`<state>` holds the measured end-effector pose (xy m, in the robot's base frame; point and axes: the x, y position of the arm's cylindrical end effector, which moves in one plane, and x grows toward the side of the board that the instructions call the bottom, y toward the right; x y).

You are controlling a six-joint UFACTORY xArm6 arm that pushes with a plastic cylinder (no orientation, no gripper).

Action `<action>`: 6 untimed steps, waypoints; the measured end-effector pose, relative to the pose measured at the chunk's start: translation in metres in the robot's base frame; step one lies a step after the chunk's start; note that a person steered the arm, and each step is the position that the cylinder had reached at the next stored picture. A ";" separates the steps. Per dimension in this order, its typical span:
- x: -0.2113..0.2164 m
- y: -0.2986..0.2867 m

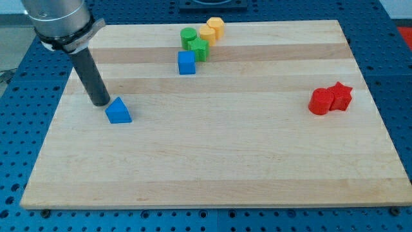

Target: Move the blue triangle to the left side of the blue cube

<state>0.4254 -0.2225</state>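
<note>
The blue triangle (118, 111) lies on the wooden board (212, 148) at the view's left. The blue cube (187, 62) stands near the view's top, up and to the right of the triangle. My tip (101, 103) rests on the board just left of the blue triangle, slightly above it, very close to or touching its left edge. The dark rod rises from the tip toward the view's top left.
A green cylinder (188, 37) and a green block (200, 49) sit right above the blue cube. Two yellow blocks (211, 30) lie beyond them. A red cylinder (319, 102) and a red star (341, 95) sit together at the view's right.
</note>
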 end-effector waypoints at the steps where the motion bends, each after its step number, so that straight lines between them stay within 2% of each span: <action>1: 0.031 0.014; 2: 0.046 0.057; 4: 0.010 0.085; 6: 0.092 0.062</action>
<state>0.5169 -0.1607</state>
